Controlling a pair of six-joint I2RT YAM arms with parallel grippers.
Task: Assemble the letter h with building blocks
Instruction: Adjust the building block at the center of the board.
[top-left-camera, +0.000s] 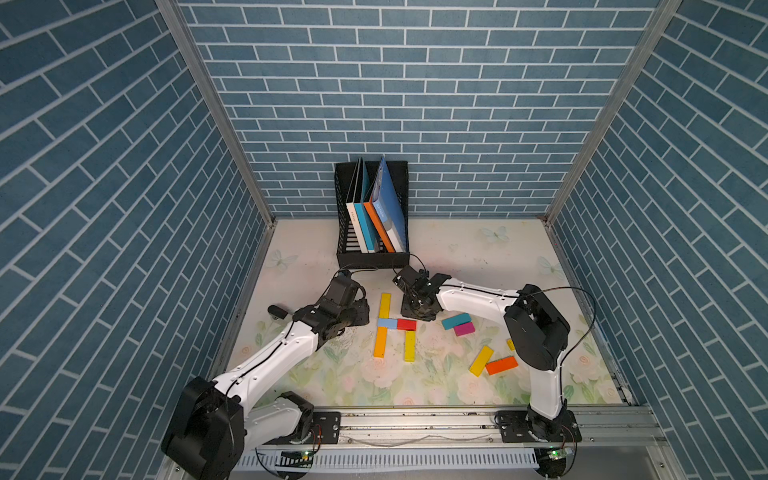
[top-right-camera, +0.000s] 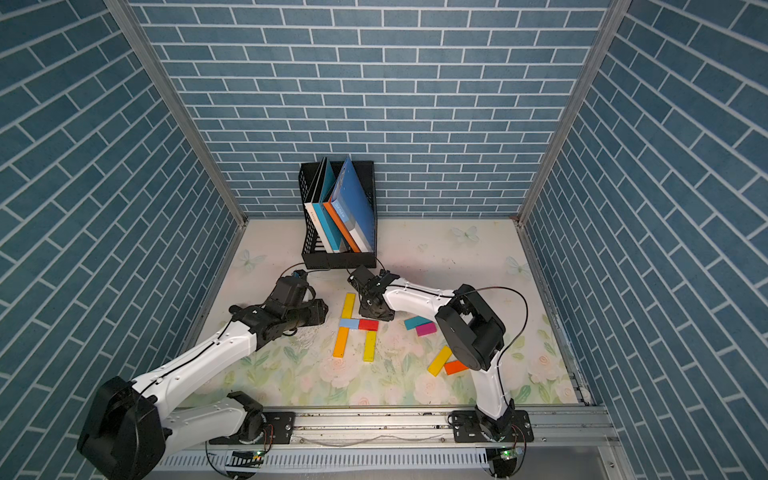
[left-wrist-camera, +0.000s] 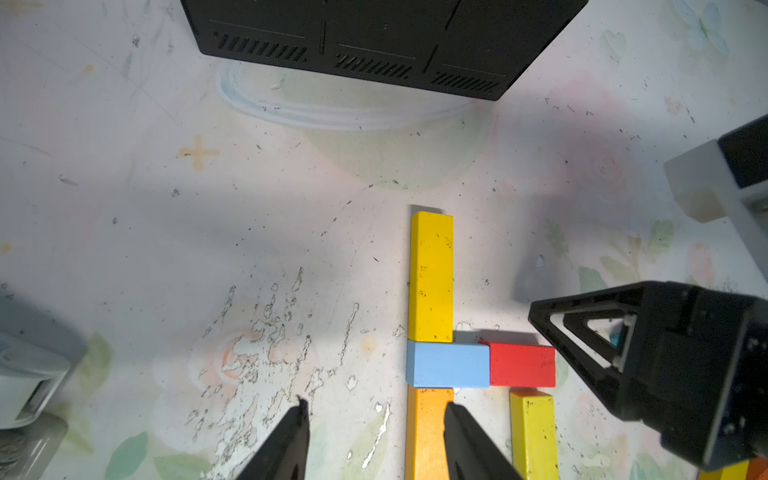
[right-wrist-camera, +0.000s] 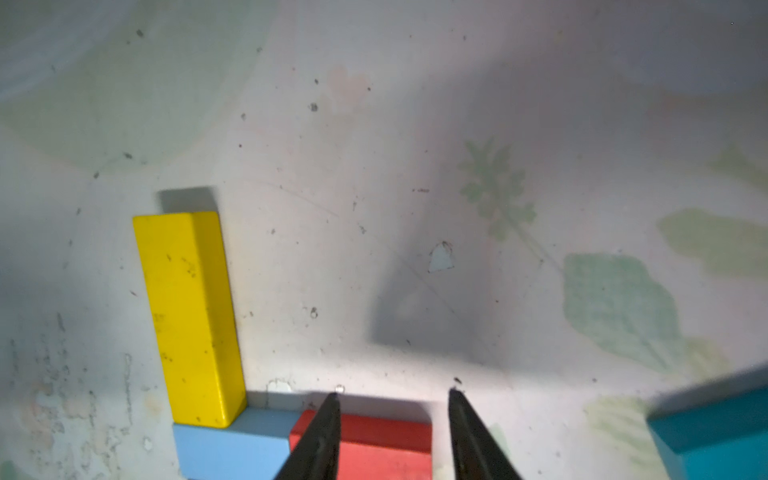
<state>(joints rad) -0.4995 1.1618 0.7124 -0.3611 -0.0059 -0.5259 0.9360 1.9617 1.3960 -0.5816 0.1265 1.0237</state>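
Floral table (top-left-camera: 478, 266), letter h (top-left-camera: 386, 323) of blocks, loose building blocks (top-left-camera: 481, 360), black rack (top-left-camera: 365, 259)

The letter h (top-left-camera: 397, 323) is laid flat between the two grippers. Its stem is formed by a long yellow block (top-left-camera: 385, 305) and an orange block (top-left-camera: 380, 342), the latter reaching toward the front edge of the table. These are parted by a crosswise light blue block (top-left-camera: 387, 323), against which a red block (top-left-camera: 406, 324) is butted, directly beneath the right gripper (right-wrist-camera: 395, 397). A yellow leg (top-left-camera: 409, 346) is set just below the red block. Beyond the right gripper, away from the left one, loose blocks are scattered: a teal block (top-left-camera: 456, 321) is touched by a magenta block (top-left-camera: 464, 329), and a tilted yellow block (top-left-camera: 481, 360) lies just beside an orange-red block (top-left-camera: 501, 365).
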